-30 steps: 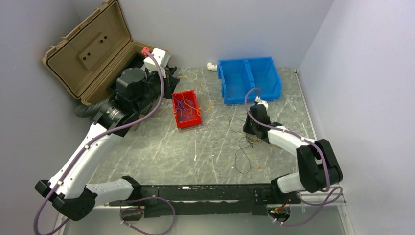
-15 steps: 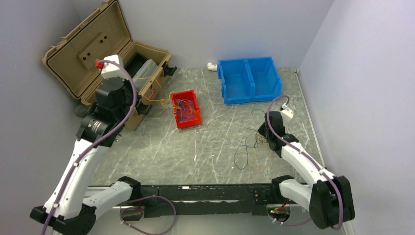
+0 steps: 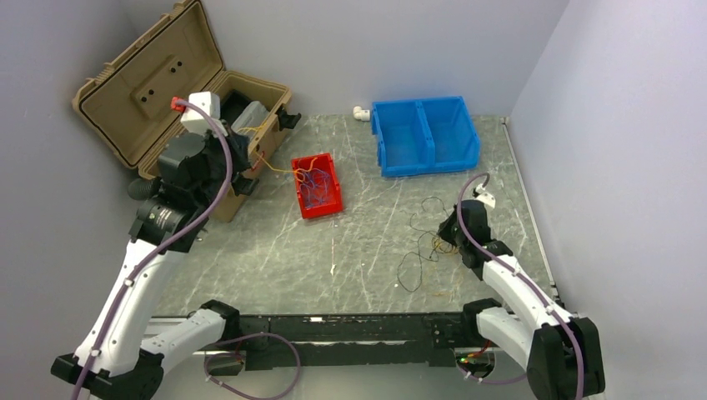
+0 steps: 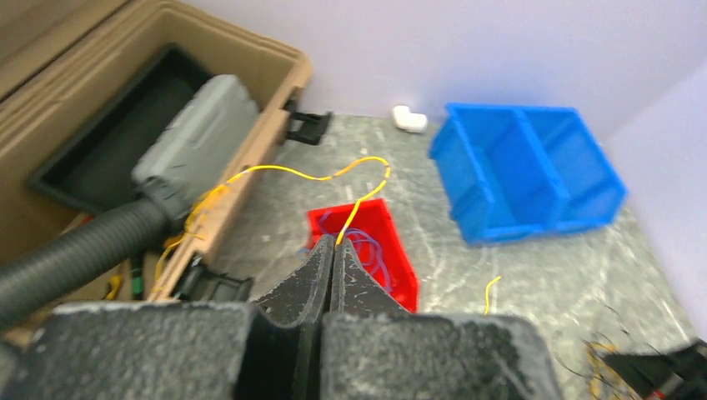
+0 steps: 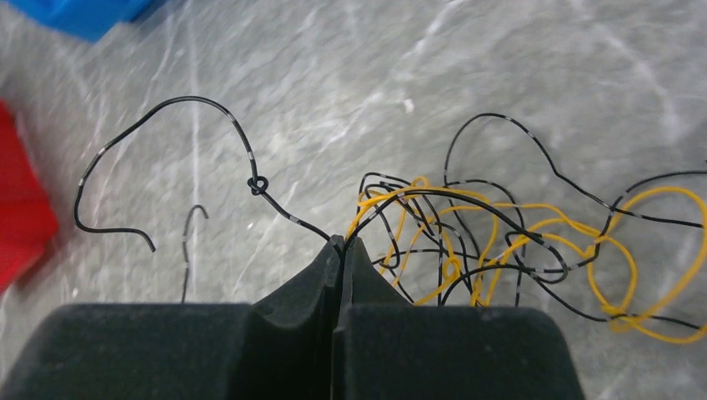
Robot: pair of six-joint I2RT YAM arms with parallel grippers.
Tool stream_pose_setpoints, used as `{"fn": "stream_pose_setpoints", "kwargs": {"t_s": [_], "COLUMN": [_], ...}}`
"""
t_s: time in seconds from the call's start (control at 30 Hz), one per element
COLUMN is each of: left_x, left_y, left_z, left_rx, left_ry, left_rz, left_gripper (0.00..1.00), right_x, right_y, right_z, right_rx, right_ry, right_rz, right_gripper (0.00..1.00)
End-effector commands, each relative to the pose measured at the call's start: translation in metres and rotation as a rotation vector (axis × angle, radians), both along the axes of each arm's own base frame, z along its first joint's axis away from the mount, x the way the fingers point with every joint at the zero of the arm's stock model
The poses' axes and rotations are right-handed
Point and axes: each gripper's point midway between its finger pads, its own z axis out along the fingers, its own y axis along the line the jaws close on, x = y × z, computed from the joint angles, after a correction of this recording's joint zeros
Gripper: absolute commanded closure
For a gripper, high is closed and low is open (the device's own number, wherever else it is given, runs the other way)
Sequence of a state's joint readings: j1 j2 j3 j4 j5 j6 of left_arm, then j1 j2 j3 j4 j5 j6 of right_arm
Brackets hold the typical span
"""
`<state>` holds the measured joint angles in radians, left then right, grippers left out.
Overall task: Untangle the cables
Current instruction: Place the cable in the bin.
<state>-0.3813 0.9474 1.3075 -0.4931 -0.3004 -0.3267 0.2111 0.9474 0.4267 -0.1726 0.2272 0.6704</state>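
My left gripper (image 4: pixel 333 248) is shut on a thin yellow cable (image 4: pixel 367 190). That cable arcs over the red bin (image 4: pixel 398 265) and runs back to the tan case. In the top view the left gripper (image 3: pixel 250 164) hovers over the front edge of the case, left of the red bin (image 3: pixel 326 200), where blue cables (image 3: pixel 313 188) lie. My right gripper (image 5: pixel 340 243) is shut on a black cable (image 5: pixel 250 158) at the left edge of a black and yellow tangle (image 5: pixel 508 242). In the top view the right gripper (image 3: pixel 448 233) sits just right of that tangle (image 3: pixel 427 243) on the table.
An open tan case (image 3: pixel 142 92) stands at the back left, a grey box (image 4: pixel 196 133) and a black corrugated hose (image 4: pixel 75 258) at it. A blue two-compartment bin (image 3: pixel 425 133) sits at the back, a white fitting (image 3: pixel 360 112) beside it. The yellow cable's loose end hangs in the air.
The right gripper has shut on the black cable and drawn back to the right and nearer. The left arm has swung left from the red bin towards the case, trailing the yellow cable.
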Motion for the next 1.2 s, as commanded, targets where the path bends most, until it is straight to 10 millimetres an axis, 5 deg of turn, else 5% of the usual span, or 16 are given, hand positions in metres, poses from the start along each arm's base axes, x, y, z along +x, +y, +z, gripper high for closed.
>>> {"fn": "stream_pose_setpoints", "kwargs": {"t_s": [0.0, 0.17, 0.27, 0.37, 0.7, 1.17], "left_x": [-0.004, -0.003, 0.0, 0.005, 0.046, 0.161], "left_y": [-0.049, -0.086, -0.104, -0.118, -0.185, -0.285], "left_z": [0.044, 0.06, 0.07, 0.084, 0.099, 0.031], "left_rx": [-0.037, -0.061, -0.086, -0.116, -0.209, -0.36], "left_ry": [-0.111, -0.14, -0.153, -0.182, -0.188, -0.047], "left_rz": [-0.276, -0.471, -0.555, -0.614, -0.797, -0.868], "left_gripper": [1.0, 1.0, 1.0, 1.0, 1.0, 1.0], "right_x": [0.006, 0.0, -0.001, -0.001, -0.004, -0.011], "right_y": [0.036, 0.045, 0.043, 0.039, 0.015, 0.001], "right_z": [0.019, 0.017, 0.015, 0.018, 0.022, 0.027], "right_rx": [0.046, 0.063, 0.057, 0.048, 0.027, 0.032], "right_ry": [-0.112, -0.121, -0.119, -0.13, -0.192, -0.247], "right_rz": [0.254, 0.314, 0.311, 0.285, 0.131, 0.046], "right_gripper": [0.95, 0.82, 0.44, 0.3, 0.28, 0.29]}}
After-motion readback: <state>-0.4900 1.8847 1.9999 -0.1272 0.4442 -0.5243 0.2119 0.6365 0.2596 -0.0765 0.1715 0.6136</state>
